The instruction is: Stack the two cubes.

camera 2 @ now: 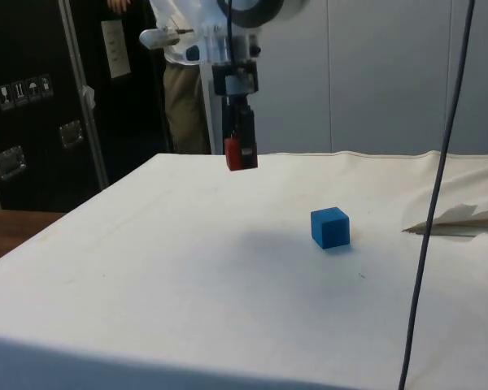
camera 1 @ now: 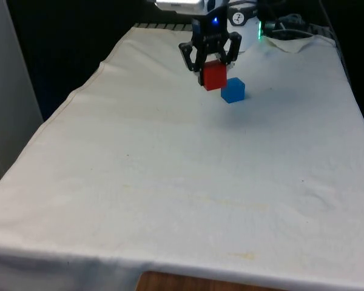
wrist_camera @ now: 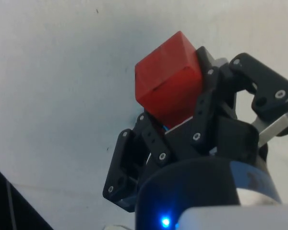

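Observation:
My gripper (camera 1: 213,71) is shut on a red cube (camera 1: 214,76) and holds it up in the air above the cloth. In the side view the red cube (camera 2: 241,152) hangs well above the table, pinched by the gripper (camera 2: 240,146). A blue cube (camera 1: 233,90) rests on the white cloth just to the front view's right of the held cube. In the side view the blue cube (camera 2: 330,227) sits lower and off to one side of the red one. The wrist view has the red cube (wrist_camera: 169,79) tilted between the black fingers (wrist_camera: 209,84).
The white tablecloth (camera 1: 170,176) is wide and bare towards the camera. A crumpled fold of cloth (camera 1: 291,42) and cables lie at the far right corner. A thin cable (camera 2: 439,187) hangs across the side view. A person (camera 2: 183,89) stands behind the table.

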`<state>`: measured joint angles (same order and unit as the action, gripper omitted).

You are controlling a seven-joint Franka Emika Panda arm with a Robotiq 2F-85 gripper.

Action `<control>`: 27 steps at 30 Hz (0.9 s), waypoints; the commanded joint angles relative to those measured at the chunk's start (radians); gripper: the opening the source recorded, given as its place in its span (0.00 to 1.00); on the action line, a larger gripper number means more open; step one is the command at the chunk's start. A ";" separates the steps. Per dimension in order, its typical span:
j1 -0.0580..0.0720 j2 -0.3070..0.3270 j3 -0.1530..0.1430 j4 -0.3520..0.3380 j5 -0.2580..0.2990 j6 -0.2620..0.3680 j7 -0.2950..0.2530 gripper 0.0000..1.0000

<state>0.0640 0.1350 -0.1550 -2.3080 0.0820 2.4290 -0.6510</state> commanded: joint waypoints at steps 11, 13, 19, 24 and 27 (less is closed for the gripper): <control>-0.004 -0.116 -0.008 -0.079 0.003 -0.041 -0.030 0.00; -0.003 -0.135 -0.009 -0.097 0.004 -0.043 -0.036 0.00; -0.003 -0.172 -0.012 -0.136 0.000 -0.044 -0.045 0.00; -0.003 -0.222 -0.013 -0.188 0.002 -0.041 -0.065 0.00; -0.003 -0.242 -0.013 -0.210 0.001 -0.041 -0.073 0.00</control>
<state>0.0610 -0.0980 -0.1680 -2.5090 0.0820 2.3850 -0.7190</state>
